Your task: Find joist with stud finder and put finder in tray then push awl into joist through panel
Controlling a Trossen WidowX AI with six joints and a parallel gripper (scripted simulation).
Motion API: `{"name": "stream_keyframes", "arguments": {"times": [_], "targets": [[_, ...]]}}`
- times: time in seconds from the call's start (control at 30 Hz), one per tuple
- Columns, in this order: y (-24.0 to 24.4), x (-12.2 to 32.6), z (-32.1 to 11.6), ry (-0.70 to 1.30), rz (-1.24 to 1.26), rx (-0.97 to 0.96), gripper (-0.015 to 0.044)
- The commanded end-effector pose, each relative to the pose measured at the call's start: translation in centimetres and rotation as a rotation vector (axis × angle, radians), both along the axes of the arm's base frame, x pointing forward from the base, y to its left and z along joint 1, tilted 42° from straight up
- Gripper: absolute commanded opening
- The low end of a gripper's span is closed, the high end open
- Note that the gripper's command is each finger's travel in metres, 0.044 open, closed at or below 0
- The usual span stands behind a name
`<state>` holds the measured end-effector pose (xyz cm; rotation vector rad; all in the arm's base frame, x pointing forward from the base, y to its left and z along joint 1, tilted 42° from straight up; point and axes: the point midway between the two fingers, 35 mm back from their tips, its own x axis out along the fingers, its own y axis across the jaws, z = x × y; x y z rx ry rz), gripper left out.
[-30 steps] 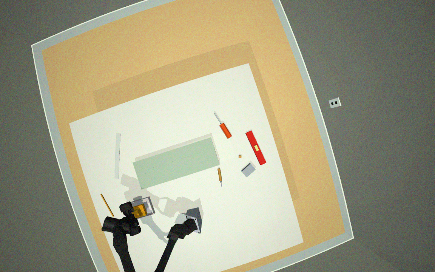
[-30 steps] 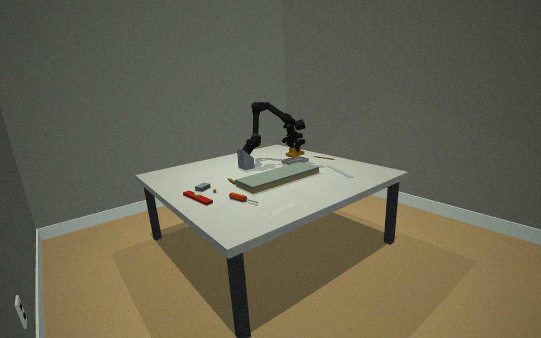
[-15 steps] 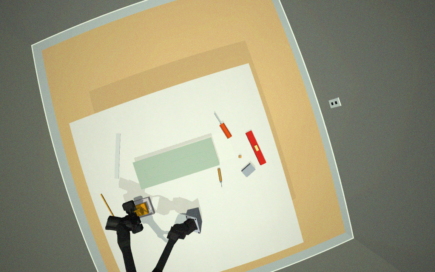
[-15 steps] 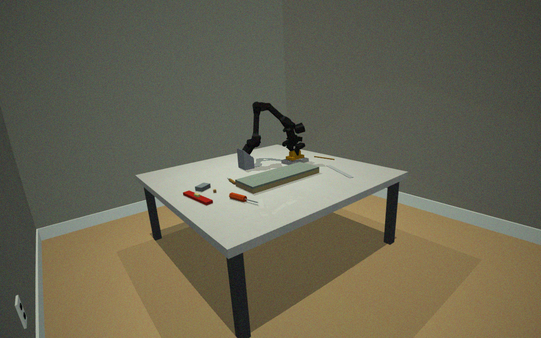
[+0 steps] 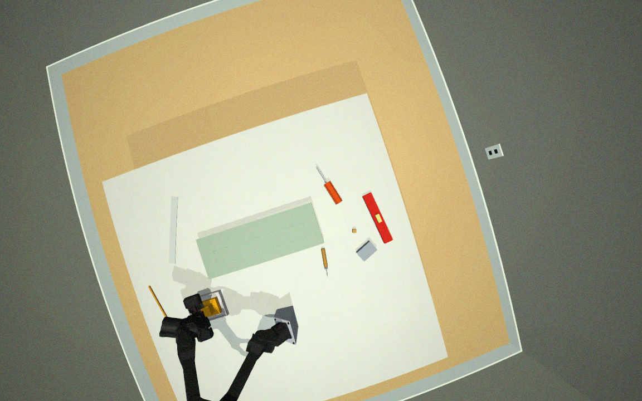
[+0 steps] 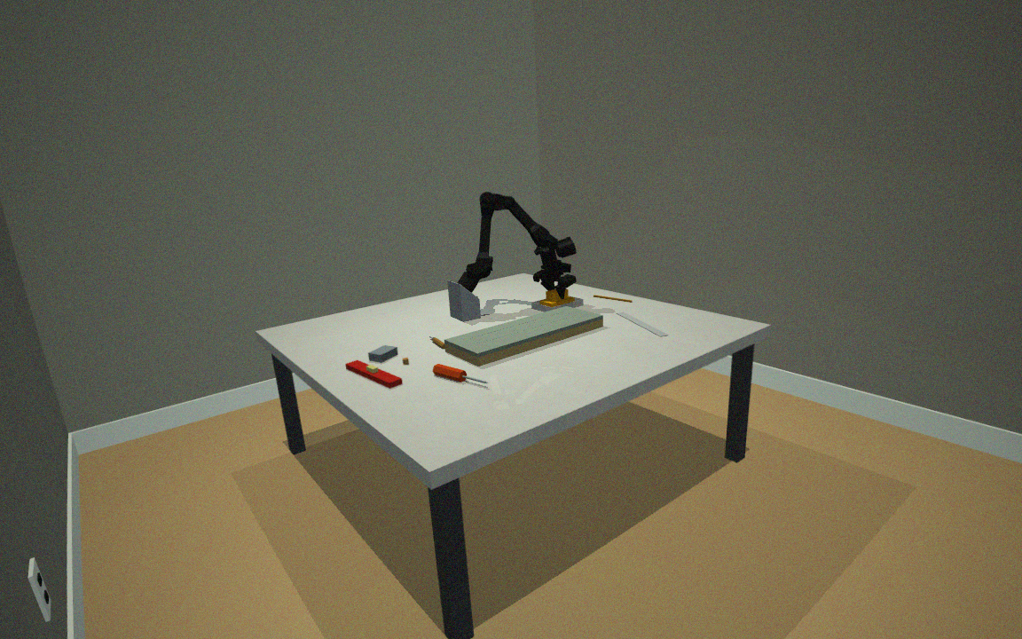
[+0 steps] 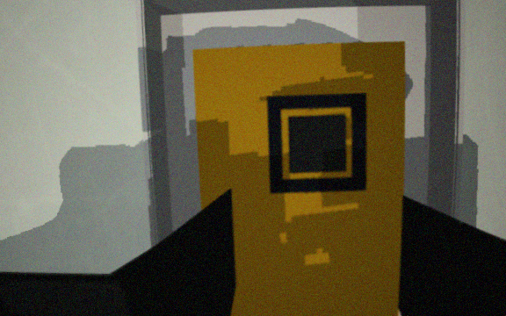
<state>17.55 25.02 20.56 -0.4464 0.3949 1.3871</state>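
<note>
My gripper is shut on the yellow stud finder, which has a dark square on its face. It is low within the outline of the grey tray; whether it touches the tray's bottom is hidden. The pale green floor panel lies on a thick base, and no hole is discernible in it. The awl, with its wooden handle, lies on the table beside the panel's end.
An orange screwdriver, a red level, a grey block and a tiny cube lie beyond the panel's awl end. A pencil and pale strip lie on the opposite side.
</note>
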Motion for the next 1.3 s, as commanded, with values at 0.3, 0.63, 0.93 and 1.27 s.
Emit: {"name": "stream_keyframes", "arguments": {"times": [0.3,0.63,0.93,1.27], "targets": [[0.2,0.0,-0.2,0.002,0.001,-0.001,0.0184],[-2.2,0.1,2.3,0.0,0.003,-0.011,0.044],[-6.2,-1.3,6.6,0.001,0.0,-0.006,0.044],[-10.0,8.9,0.5,0.126,-0.294,-0.153,0.044]]}}
